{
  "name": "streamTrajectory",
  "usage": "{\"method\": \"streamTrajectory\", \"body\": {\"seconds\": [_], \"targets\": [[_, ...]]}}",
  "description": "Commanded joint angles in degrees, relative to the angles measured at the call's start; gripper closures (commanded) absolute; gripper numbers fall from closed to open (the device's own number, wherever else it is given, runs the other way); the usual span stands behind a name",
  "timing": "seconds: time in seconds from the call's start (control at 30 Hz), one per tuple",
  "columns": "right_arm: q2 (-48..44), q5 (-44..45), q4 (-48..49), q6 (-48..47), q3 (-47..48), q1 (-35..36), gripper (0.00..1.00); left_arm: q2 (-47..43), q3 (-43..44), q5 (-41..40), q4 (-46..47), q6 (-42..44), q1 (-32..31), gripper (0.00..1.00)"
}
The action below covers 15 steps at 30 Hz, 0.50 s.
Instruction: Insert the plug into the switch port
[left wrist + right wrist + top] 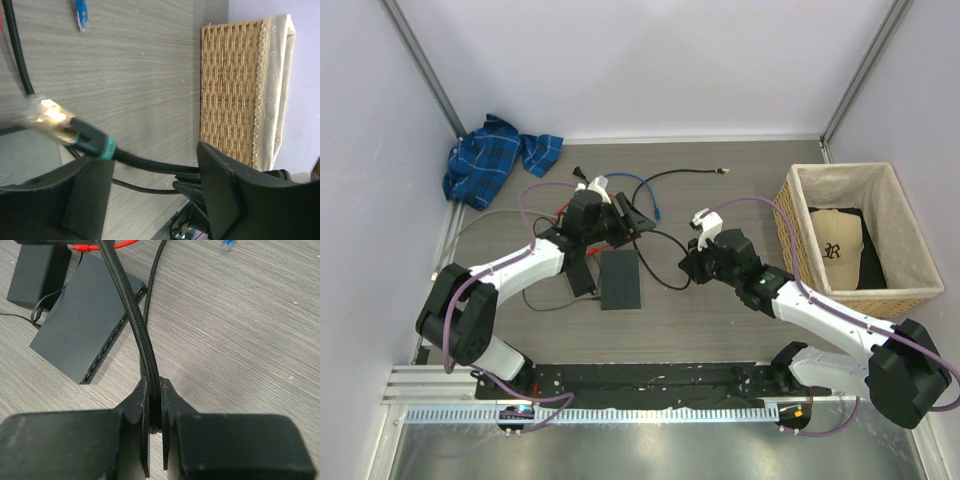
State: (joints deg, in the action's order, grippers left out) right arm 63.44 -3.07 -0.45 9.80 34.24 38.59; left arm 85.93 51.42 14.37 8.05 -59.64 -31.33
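While right gripper (156, 395) pinches black braided cable (125, 290) tight (likely steadying plug end for aiming), left gripper (155, 195) stands wide apart, with gold-tipped teal-collared plug (70, 131) ungripped and blurred at left of its view. Flat dark grey switch box (80, 325) upper left of right wrist view, port row (106, 347) along its right edge. Target port unclear. Overhead, left arm hides plug.

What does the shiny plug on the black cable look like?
The plug has a shiny gold-coloured tip, a black body and a teal ring where its thick black cable starts. It looks blurry and slanted, tip up-left, over the grey table, inside the open left gripper. I cannot tell if anything touches it.
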Motion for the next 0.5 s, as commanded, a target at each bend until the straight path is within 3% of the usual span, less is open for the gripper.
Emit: {"method": "streamTrajectory", "body": {"seconds": [0.0, 0.03, 0.17, 0.23, 0.33, 0.37, 0.47], "targets": [[-2.35, 2.54, 4.05, 0.92, -0.84, 0.44, 0.99, 0.82, 1.76, -2.07, 6.53, -3.29, -2.15, 0.43], [-2.53, 2.63, 3.96, 1.01, -1.19, 0.44, 0.99, 0.73, 1.67, -2.07, 6.88, -3.29, -2.50, 0.48], [-2.36, 1.93, 3.09, 1.45, -1.63, 0.61, 0.98, 0.55, 1.40, -1.19, 8.55, -1.81, -4.00, 0.88], [-2.44, 0.79, 3.17, 1.89, -1.81, 0.52, 0.93, 0.38, 0.27, 0.13, 10.13, -0.49, -4.44, 0.99], [-2.71, -0.62, 1.07, 2.50, -0.06, 0.44, 0.80, -0.06, -2.63, 1.45, 13.03, 1.27, -4.70, 1.00], [-2.97, -1.40, -0.76, 2.59, 0.65, 0.44, 0.70, -0.32, -3.51, 1.97, 14.08, 1.54, -4.70, 1.00], [-4.28, -3.78, -2.97, 3.20, 3.72, 0.35, 0.53, -1.29, -8.07, 3.38, 18.48, 2.77, -4.88, 1.00]]}}
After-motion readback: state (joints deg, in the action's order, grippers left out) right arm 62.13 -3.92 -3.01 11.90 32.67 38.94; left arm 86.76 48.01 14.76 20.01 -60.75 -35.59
